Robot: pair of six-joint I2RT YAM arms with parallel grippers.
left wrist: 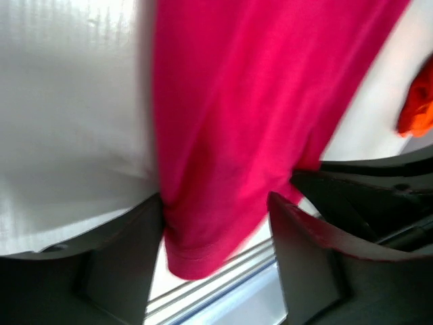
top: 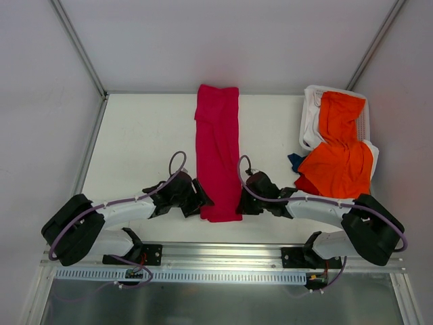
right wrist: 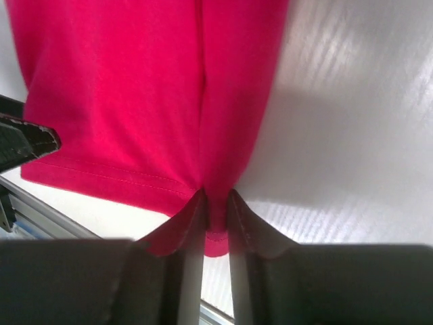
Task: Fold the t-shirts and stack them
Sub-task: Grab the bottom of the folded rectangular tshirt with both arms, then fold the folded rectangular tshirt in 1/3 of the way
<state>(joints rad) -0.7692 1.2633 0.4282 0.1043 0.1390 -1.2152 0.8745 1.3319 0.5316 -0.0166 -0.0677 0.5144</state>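
The crimson t-shirt (top: 217,152) lies as a long narrow strip from the table's far edge to the near edge. My left gripper (top: 201,196) is at its near left corner. In the left wrist view (left wrist: 216,230) its jaws stand wide apart with the shirt's hem corner (left wrist: 203,244) hanging between them, not pinched. My right gripper (top: 242,203) is at the near right corner, shut on the hem (right wrist: 215,203) of the crimson shirt (right wrist: 135,101). The orange t-shirt (top: 338,156) drapes over a basket at the right.
A white basket (top: 310,118) stands at the far right with the orange shirt spilling out of it. A bit of blue cloth (top: 295,161) shows beside it. An aluminium rail (top: 223,254) runs along the white table's (top: 142,142) near edge.
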